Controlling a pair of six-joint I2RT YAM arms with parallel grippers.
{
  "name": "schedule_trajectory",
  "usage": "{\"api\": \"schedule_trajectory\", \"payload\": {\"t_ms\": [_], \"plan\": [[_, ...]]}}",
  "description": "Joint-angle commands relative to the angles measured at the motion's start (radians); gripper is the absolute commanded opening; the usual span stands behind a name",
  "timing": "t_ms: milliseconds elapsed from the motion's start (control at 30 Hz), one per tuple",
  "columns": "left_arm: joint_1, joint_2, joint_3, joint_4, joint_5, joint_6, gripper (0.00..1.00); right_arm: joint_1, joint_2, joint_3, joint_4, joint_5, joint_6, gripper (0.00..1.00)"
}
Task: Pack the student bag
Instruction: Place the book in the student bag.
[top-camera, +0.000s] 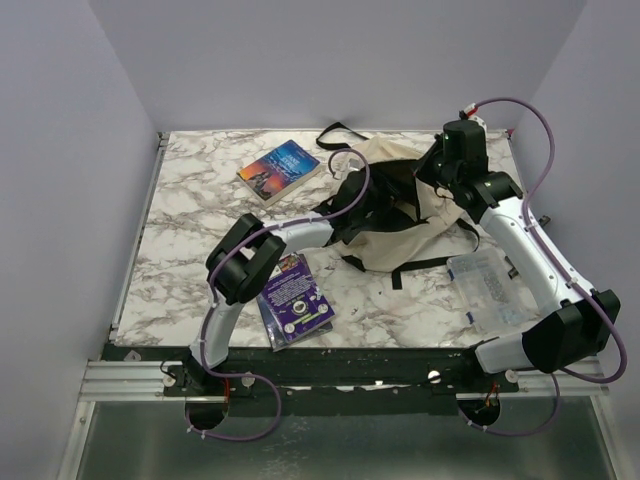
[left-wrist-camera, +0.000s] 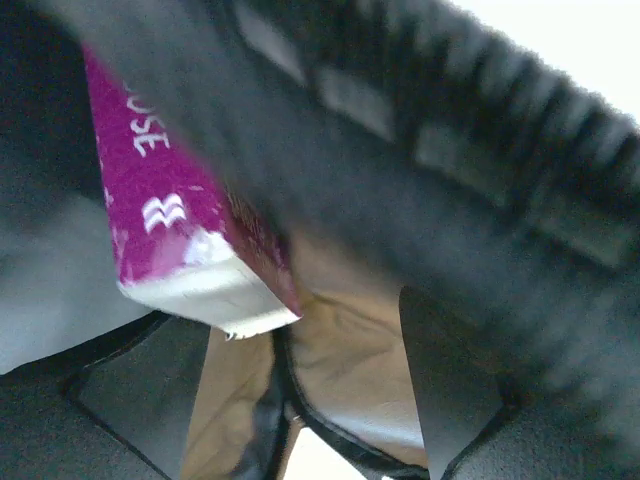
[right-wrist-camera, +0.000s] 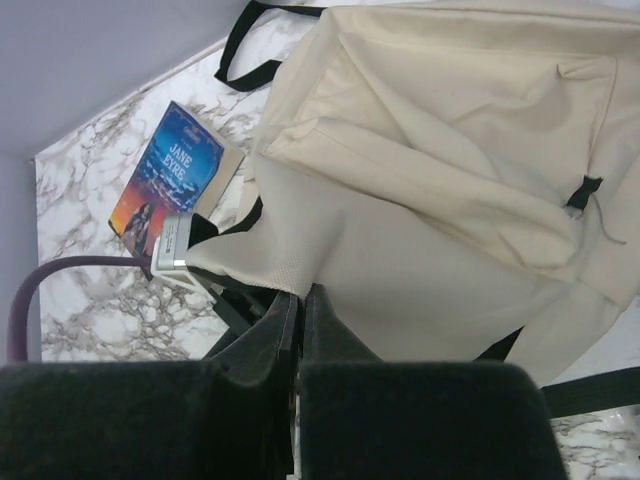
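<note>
Inside the student bag (right-wrist-camera: 450, 150), the empty, wide-open left gripper (left-wrist-camera: 300, 400) sits beside the magenta book (left-wrist-camera: 170, 230); the right gripper (right-wrist-camera: 298, 300) pinches the bag's rim.

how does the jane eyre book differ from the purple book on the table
Jane Eyre book: blue-and-orange cover; purple book: purple. Jane Eyre book lies at the far side by the student bag; purple book at the near edge. Both lie flat on the marble table.
</note>
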Motion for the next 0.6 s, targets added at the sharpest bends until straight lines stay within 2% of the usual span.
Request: {"api": "schedule_trajectory", "payload": {"t_ms": [0,100,233,367,500,567], "plan": [[0.021,0.003,-0.012,-0.001,-0.001,-0.050,0.76,-0.012,-0.010,0.009,0.049,0.017,-0.003,0.01],[0.000,-0.125,-0.215,0.026,-0.043,-0.075,0.83,-0.014,-0.015,0.012,0.046,0.020,-0.011,0.01],[0.014,-0.162,-0.257,0.028,0.017,-0.052,0.82,-0.016,-0.024,0.023,0.034,0.000,-0.006,0.01],[0.018,-0.155,-0.255,0.030,0.029,-0.048,0.70,-0.018,-0.049,0.016,0.027,0.035,-0.015,0.00],[0.015,-0.130,-0.219,0.030,0.017,-0.004,0.52,-0.018,-0.062,0.007,0.024,0.033,-0.013,0.01],[0.017,-0.118,-0.209,0.031,0.006,-0.001,0.50,-0.019,-0.066,-0.003,0.024,0.028,-0.011,0.01]]}}
